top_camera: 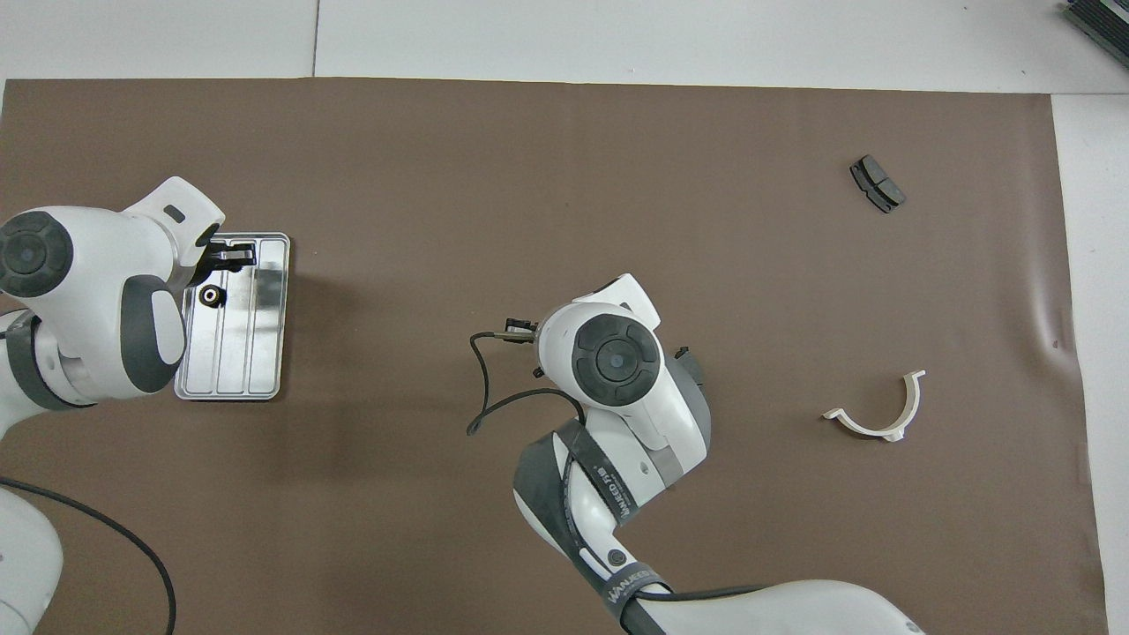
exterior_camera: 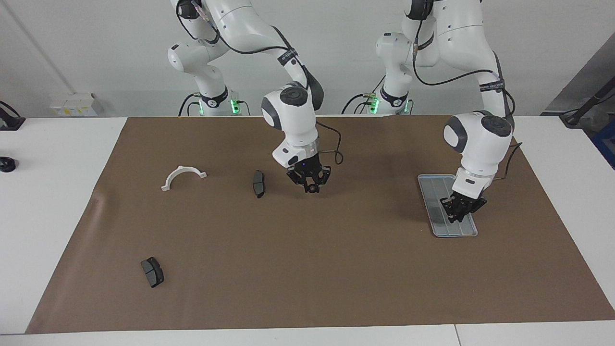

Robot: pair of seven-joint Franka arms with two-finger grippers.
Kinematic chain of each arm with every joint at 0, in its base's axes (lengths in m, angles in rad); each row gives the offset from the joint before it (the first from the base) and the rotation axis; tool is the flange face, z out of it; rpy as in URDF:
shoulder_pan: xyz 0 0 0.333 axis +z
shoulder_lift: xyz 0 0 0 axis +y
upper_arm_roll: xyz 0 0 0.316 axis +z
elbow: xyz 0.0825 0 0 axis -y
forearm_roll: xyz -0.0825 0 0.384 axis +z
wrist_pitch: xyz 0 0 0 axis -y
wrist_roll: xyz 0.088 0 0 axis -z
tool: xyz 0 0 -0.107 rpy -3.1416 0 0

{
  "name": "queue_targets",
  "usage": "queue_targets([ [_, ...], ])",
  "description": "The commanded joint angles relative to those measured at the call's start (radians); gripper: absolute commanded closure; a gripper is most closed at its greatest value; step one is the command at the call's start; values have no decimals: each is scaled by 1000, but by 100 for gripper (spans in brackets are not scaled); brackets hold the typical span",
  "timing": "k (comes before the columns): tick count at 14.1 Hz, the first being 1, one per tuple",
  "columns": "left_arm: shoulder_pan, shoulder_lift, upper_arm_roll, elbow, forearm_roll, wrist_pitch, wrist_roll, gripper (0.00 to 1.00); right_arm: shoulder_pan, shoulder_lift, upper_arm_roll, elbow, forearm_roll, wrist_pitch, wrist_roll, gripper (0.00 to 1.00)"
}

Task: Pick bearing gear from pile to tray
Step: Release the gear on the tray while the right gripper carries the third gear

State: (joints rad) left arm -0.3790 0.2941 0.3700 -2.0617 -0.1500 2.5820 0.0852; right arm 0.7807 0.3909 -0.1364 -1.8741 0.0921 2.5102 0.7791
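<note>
The silver tray (exterior_camera: pixel 432 192) (top_camera: pixel 256 353) lies toward the left arm's end of the mat. One small black ring, a bearing gear (top_camera: pixel 210 295), rests in it. My left gripper (exterior_camera: pixel 460 211) (top_camera: pixel 234 257) hangs shut on a small part just above the tray, hiding that ring in the facing view. Over the middle of the mat, my right gripper (exterior_camera: pixel 308 186) (top_camera: pixel 514 329) is raised and shut on another small black ring. What shows of the pile is a white half-ring bracket (exterior_camera: pixel 183 175) (top_camera: pixel 882 414) and two dark brake pads (exterior_camera: pixel 258 183) (exterior_camera: pixel 152 272).
A brown mat (exterior_camera: pixel 336 269) covers most of the white table. The brake pad (top_camera: pixel 878 183) farthest from the robots lies near the mat's corner at the right arm's end. A loose cable loops from the right wrist (top_camera: pixel 481 388).
</note>
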Motion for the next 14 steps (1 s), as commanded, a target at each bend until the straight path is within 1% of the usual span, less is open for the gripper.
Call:
queue_targets([
  [1, -15, -52, 3, -72, -25, 32, 30, 10, 32, 78, -2, 39, -9, 64, 66, 100],
  [2, -15, -49, 4, -60, -25, 23, 30, 0, 34, 79, -2, 35, -12, 62, 66, 96],
  [3, -15, -50, 4, -48, -25, 20, 30, 0, 35, 79, -2, 24, -14, 64, 66, 83],
  [4, -17, -50, 4, -31, -25, -2, 28, 0, 37, 77, -2, 15, -12, 64, 68, 56],
  [5, -21, -59, 6, -5, -25, -35, 27, 0, 38, 75, -2, 15, -12, 61, 74, 1],
  [7, -23, -64, 9, 61, -25, -91, 25, 0, 28, 51, -8, 18, -14, 55, 86, 0],
  [9, -17, -62, 9, 94, -23, -103, 25, 0, -7, -21, -25, 18, -15, -14, 79, 0],
  [11, -21, -69, 9, 95, -23, -106, 21, 0, -72, -73, -29, 13, -31, -59, 30, 0],
  [12, -26, -85, 9, 91, -25, -126, 18, 0, -113, -87, -29, 13, -46, -79, -7, 0],
  [14, -27, -95, 9, 91, -25, -146, 18, 0, -207, -124, -28, 16, -77, -94, -107, 0],
])
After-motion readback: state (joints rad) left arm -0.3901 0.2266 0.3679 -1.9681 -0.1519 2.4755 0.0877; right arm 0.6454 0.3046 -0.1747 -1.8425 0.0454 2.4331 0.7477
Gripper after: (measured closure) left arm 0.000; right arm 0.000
